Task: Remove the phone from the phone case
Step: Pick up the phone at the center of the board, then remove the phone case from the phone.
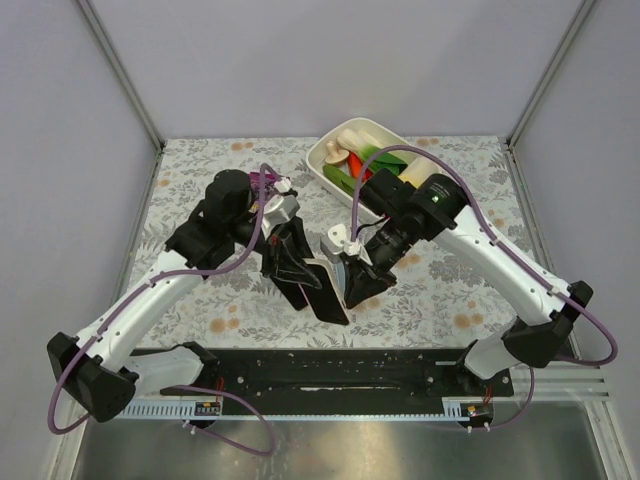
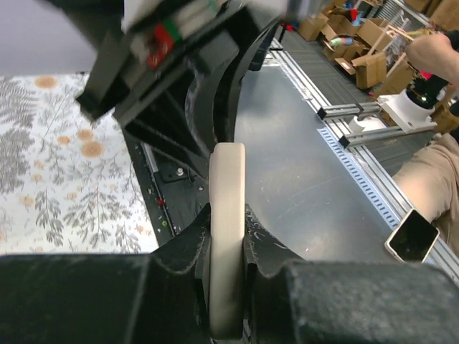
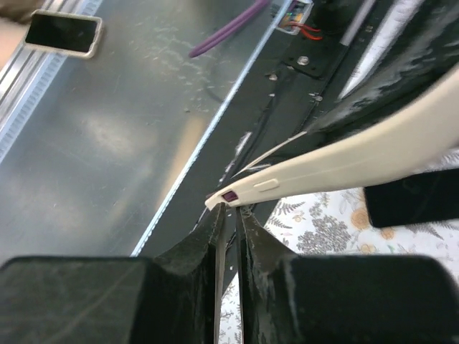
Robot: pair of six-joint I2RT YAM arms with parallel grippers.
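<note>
While the left gripper clamps the cream phone case edge-on, the right gripper, almost closed, meets its end, hold unclear; the case's length runs between them

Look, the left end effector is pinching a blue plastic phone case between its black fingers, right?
Not quite. It is a cream plastic phone case, not a blue one. The left wrist view shows the left end effector pinching its edge between its black fingers.

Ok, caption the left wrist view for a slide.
Edge-on cream plastic phone case clamped in the left claw.
</note>
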